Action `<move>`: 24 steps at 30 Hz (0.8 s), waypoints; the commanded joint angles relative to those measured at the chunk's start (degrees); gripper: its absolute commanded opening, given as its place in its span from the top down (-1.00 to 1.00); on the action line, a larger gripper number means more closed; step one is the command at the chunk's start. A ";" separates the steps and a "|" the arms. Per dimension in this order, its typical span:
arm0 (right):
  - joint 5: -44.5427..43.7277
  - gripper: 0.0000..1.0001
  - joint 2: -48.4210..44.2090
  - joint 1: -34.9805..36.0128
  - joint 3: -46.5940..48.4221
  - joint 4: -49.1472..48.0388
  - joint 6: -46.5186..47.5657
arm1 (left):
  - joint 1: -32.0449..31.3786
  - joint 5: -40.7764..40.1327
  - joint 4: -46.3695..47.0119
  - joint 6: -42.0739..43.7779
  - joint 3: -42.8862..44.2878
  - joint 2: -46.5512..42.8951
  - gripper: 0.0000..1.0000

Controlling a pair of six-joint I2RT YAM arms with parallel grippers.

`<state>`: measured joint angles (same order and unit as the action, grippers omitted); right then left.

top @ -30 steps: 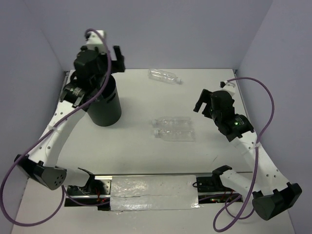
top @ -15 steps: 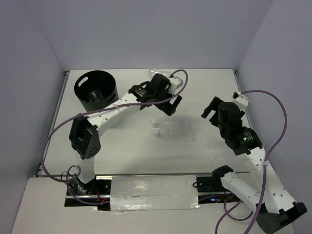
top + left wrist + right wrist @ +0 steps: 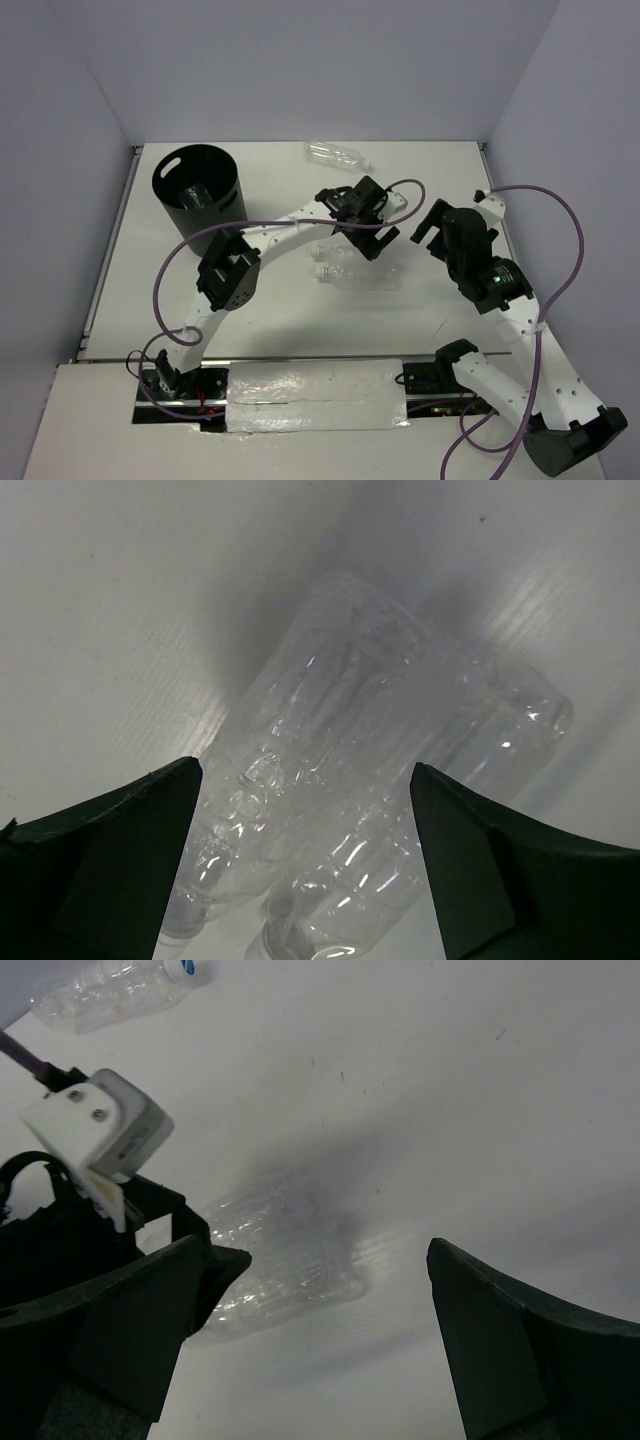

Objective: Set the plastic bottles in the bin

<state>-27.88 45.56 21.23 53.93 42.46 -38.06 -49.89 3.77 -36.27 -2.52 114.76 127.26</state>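
Two clear plastic bottles [image 3: 357,265] lie side by side at the table's middle, caps to the left. My left gripper [image 3: 362,235] hangs open just above them; in the left wrist view [image 3: 305,780] the far bottle [image 3: 320,750] and the near bottle [image 3: 440,790] lie between its spread fingers, untouched. A third bottle [image 3: 338,154] lies at the back, and also shows in the right wrist view [image 3: 110,990]. The black bin [image 3: 198,190] stands back left with a clear bottle [image 3: 192,195] inside. My right gripper [image 3: 432,225] is open and empty to the right of the pair [image 3: 290,1250].
The left arm's white links [image 3: 270,235] stretch across the table from near left to the middle. Grey walls close the back and both sides. The left wrist camera block [image 3: 100,1135] sits close in front of the right gripper.
The left arm swung from over the bin rightward and came down over the two middle bottles. The right arm shifted slightly. The bottles on the table have not moved.
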 commanded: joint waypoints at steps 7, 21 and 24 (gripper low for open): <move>-0.33 -0.99 -0.12 -0.32 0.21 -1.32 -0.17 | -0.03 -6.04 2.52 -0.02 -0.41 4.22 -0.99; -0.86 -0.99 -0.56 -0.32 -0.06 -1.24 0.62 | 1.28 -17.39 7.79 0.86 -1.11 4.94 -0.11; -0.60 -0.99 0.05 -0.40 0.21 -1.32 0.54 | 1.55 -21.86 7.54 1.47 -0.42 2.38 0.11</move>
<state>-27.64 45.56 21.12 53.93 42.41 -37.85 -49.12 -12.69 -30.00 -1.76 113.54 133.08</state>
